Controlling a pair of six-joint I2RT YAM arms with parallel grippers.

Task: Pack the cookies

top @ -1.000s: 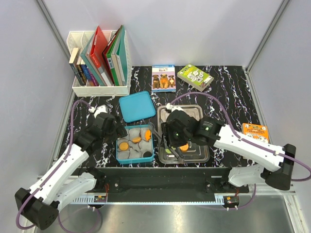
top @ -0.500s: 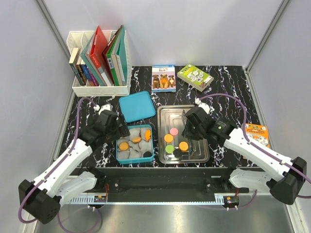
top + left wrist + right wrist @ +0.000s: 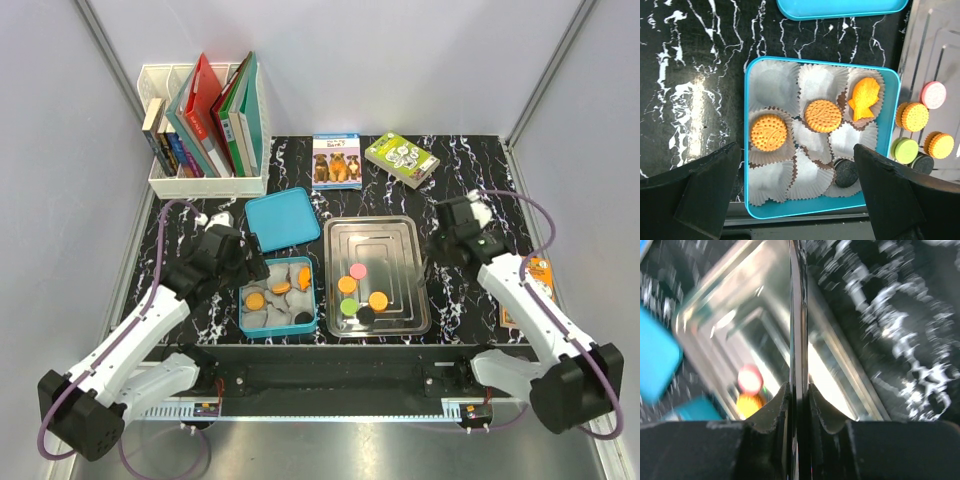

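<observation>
Your left jaws are spread wide and empty over the blue plastic box [image 3: 746, 150]. Your right jaws are pressed shut on a shiny metal utensil, near the right rim of the steel tray [image 3: 388, 243]. Cookies [image 3: 823, 115]: in the box, two ridged orange discs, an orange fish and a black disc sit in crinkled paper cups [image 3: 772, 85]. Five discs lie on the tray.

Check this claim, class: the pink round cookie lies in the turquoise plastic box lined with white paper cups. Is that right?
Not right. The pink round cookie lies on the silver metal tray, outside the turquoise plastic box lined with white paper cups. The left wrist view shows this most clearly.
</observation>
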